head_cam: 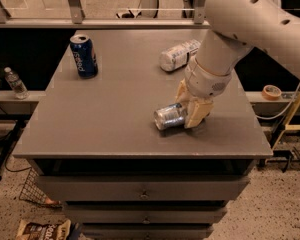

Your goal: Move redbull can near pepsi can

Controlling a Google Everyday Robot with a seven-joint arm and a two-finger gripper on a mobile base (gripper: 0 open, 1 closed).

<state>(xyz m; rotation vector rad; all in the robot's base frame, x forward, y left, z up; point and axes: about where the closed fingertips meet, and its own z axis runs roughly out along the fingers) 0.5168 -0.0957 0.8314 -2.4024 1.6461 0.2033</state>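
Observation:
The redbull can [169,117], slim and silver with blue patches, lies on its side near the front right of the grey table [115,109], its shiny end facing front left. My gripper [189,106] is down over the can's right half, one finger [196,115] in front of it and one behind. The pepsi can [83,56], dark blue with white lettering, stands upright at the table's back left, far from the gripper.
A clear plastic bottle [178,55] with a white label lies on its side at the back right of the table. A small water bottle [14,83] stands on a ledge to the left. A tape roll [272,91] sits on the right ledge. Drawers are below the tabletop.

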